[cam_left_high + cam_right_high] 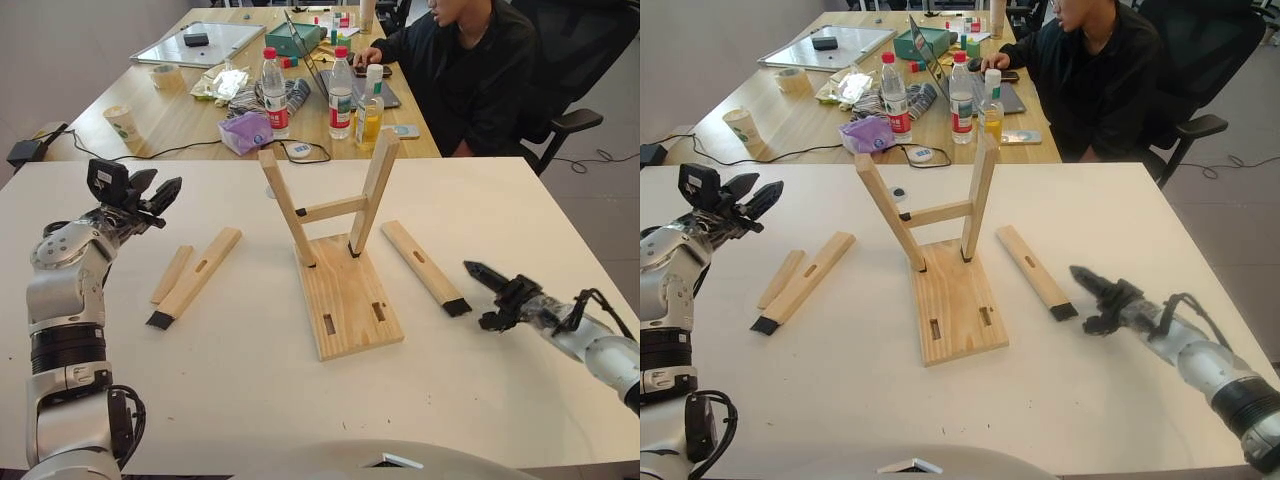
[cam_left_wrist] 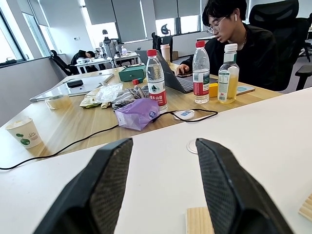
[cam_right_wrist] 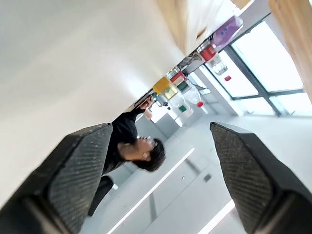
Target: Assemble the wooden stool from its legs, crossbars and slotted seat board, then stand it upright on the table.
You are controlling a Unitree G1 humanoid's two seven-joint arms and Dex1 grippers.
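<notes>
Seat board (image 1: 345, 300) flat on the surface (image 1: 520, 400), standing legs (image 1: 372, 195) and crossbar (image 1: 333, 209) in its far slots. Loose leg (image 1: 425, 267) just right of it, long axis slanting far to near, black-tipped near end just beside the right fingers (image 1: 488, 276), spread wide, empty. Left fingers (image 1: 160, 192) likewise apart and empty, raised well off from the left leg (image 1: 197, 277).

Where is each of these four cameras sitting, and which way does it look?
Left eye, right eye: on the head, looking down at the half-built stool on the table; left claw and right claw show.
Left wrist: behind the open left claw, facing the bottles.
Right wrist: behind the open right claw, rolled over.
Shared: the eyes match; both wrists see the bottles.
</notes>
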